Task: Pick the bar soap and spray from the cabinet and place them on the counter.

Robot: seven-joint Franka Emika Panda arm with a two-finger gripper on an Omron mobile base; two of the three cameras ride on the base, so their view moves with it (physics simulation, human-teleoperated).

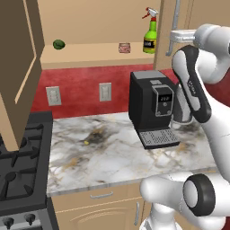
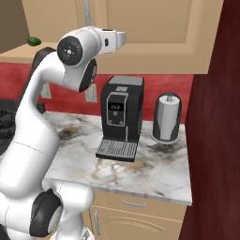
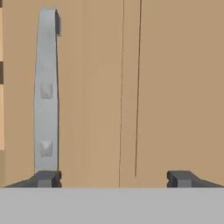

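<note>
Gripper [image 3: 113, 178] released, jaws spread wide with nothing between them, facing a closed cabinet door [image 3: 175, 87] head-on. Bar handle [image 3: 46, 92] stands upright just above the left fingertip [image 3: 46, 178]; can't tell whether they touch. From the left base view the hand [image 1: 182, 36] sits high at the door's handle [image 1: 173, 27], right of the open shelf.

Cabinet [image 1: 90, 18] left door [image 1: 18, 67] swung open. On the shelf: spray [image 1: 150, 33] upright at the right end, soap [image 1: 124, 47] just beside it to the left, apart from it. Green ball [image 1: 59, 44] well off to the left on the same shelf.

Counter [image 1: 108, 152] below carries a black coffee machine [image 1: 152, 108]; paper towel roll [image 2: 167, 117] stands to its right. Stove [image 1: 18, 170] left of the counter.
</note>
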